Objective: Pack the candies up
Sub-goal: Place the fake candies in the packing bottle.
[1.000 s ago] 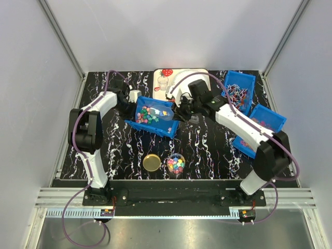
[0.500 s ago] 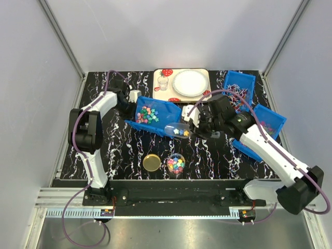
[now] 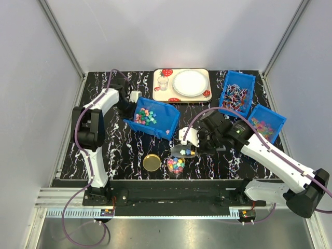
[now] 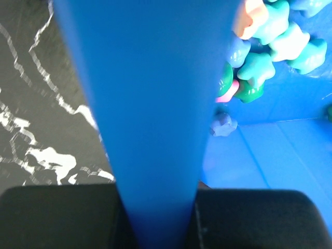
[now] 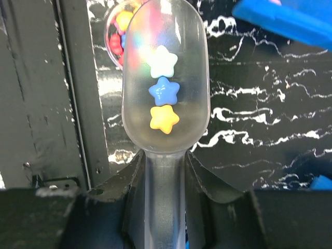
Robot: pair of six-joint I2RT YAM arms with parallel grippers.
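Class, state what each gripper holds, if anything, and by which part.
Left gripper: the blue bin, clamped on one wall. Right gripper: the clear scoop, by its handle, with candies in its bowl.

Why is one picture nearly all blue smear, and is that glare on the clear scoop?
Left wrist: the bin sits too close to the lens, so it blurs; candies beyond are clearer. Right wrist: light glares off the scoop tip; its three candies look sharp.

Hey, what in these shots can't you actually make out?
Left wrist view: the blue bin's wall covers the left gripper's fingertips.
Right wrist view: the clear scoop hides most of the candy jar.
Top view: sweets in the far-right bin are too small to identify.
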